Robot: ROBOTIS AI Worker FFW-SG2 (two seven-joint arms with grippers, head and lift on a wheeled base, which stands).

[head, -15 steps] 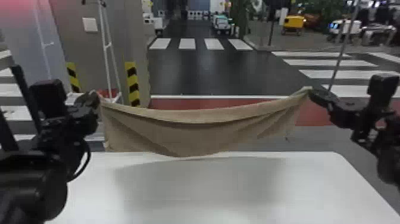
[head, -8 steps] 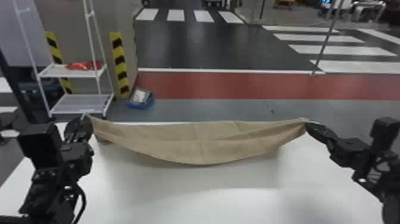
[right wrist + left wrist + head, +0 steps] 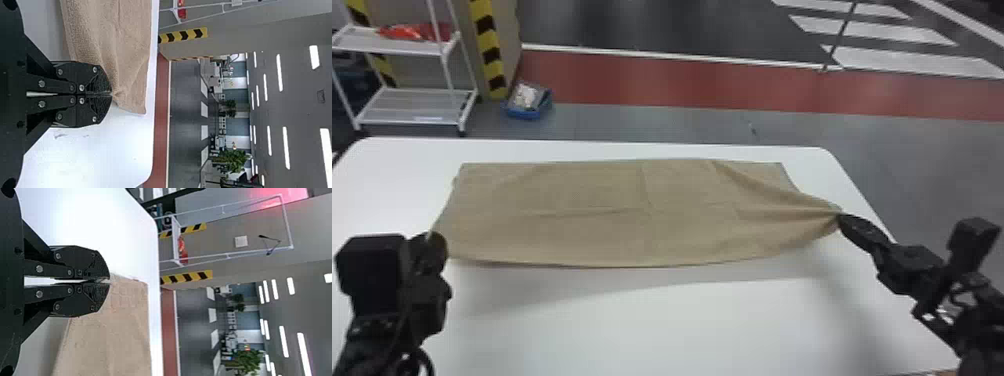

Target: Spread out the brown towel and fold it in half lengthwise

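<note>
In the head view my left gripper [image 3: 434, 245] is at the towel's near left corner, and my right gripper [image 3: 842, 217] holds its right side, pulled to a point. Between them the brown towel [image 3: 592, 215] stretches over the table, its far part lying on the surface and its near edge raised, with a shadow below. In the left wrist view my left gripper [image 3: 109, 281] is shut on a corner of the towel [image 3: 117, 333]. The right wrist view has my right gripper [image 3: 111, 94] pinching the towel [image 3: 113, 43], which gathers in creases at the fingertips.
The white table [image 3: 652, 320] extends in front of the towel, and its rounded far right corner lies beyond the right gripper. Behind the table on the left stand a white shelf rack [image 3: 412, 107] and a blue box [image 3: 529, 102] on the floor.
Both grippers have lowered the towel from hanging above the far edge to the table, bringing its near edge toward the robot. The head view has tilted down.
</note>
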